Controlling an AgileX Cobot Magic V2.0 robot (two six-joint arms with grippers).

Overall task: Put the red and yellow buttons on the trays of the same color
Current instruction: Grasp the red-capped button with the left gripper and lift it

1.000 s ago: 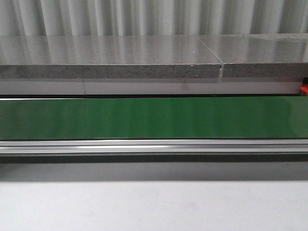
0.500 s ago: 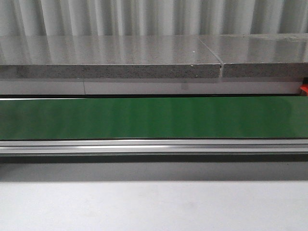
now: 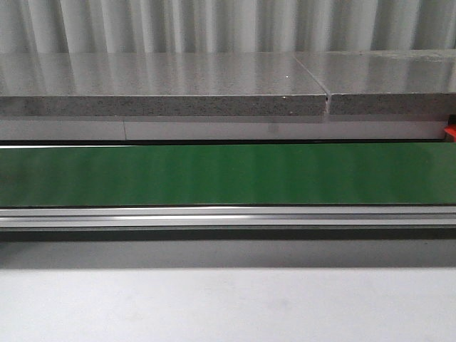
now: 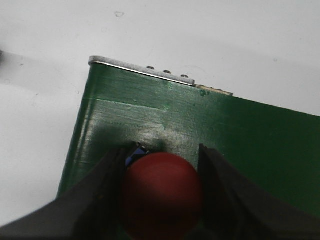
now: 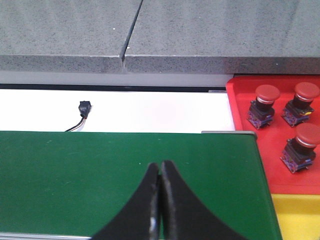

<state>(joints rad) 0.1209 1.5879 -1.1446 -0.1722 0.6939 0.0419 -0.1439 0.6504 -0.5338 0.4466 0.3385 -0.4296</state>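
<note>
While left gripper (image 4: 162,192) clamps a red button (image 4: 162,197) over the belt (image 4: 240,135) end, right gripper (image 5: 160,200) hangs closed, empty.
Button cap faces the camera; axis unclear. Three red buttons (image 5: 300,145) upright on red tray (image 5: 240,107), yellow tray (image 5: 300,215) beside.

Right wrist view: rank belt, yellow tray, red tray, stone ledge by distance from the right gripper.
1. Belt, directly under the right gripper.
2. Yellow tray, beside the belt's end.
3. Red tray, beyond the yellow one.
4. Stone ledge, farthest back.
</note>
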